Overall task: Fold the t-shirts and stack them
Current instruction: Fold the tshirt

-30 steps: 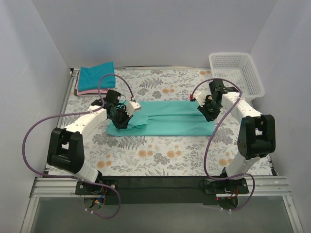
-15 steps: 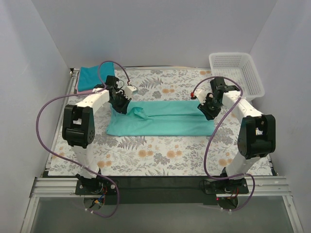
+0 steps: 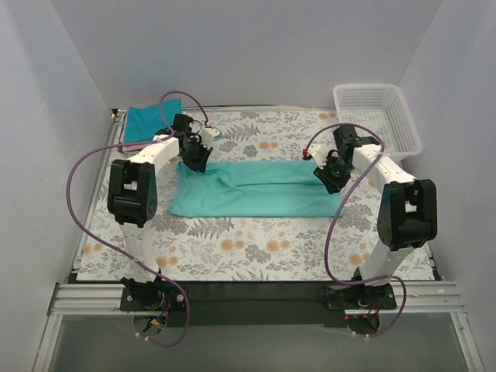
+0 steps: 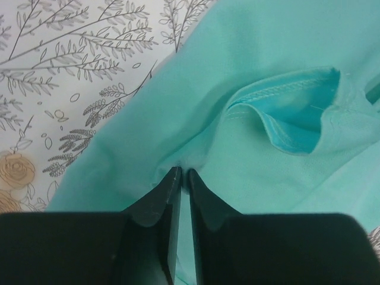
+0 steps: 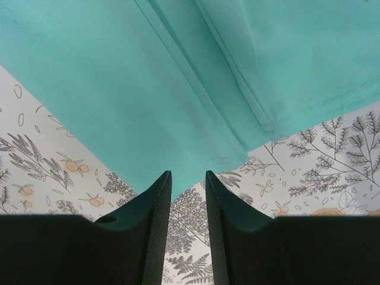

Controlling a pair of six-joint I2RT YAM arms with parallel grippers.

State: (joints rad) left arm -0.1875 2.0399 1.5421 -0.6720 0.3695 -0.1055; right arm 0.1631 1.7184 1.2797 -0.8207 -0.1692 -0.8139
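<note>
The sea-green teal t-shirt (image 3: 260, 194) lies folded into a long band across the middle of the table. My left gripper (image 3: 195, 160) is at its back left corner, shut on a pinch of the cloth (image 4: 178, 166). A turned-over hem (image 4: 285, 127) shows just beyond the tips. My right gripper (image 3: 328, 177) is at the shirt's right end, low over it. Its jaws (image 5: 188, 175) stand slightly apart with the shirt's edge (image 5: 196, 160) lying flat at the tips, not gripped. The darker teal-blue shirt (image 3: 147, 120) lies folded on the pink one (image 3: 130, 146) at the back left.
A white mesh basket (image 3: 378, 116) stands at the back right corner. The floral tablecloth (image 3: 256, 248) covers the table. White walls close in the left, back and right sides. Purple cables loop from both arms.
My left gripper has moved from the shirt's left front toward the back left, pulling the bunched cloth with it; that end now lies flatter. My right gripper has barely moved.
</note>
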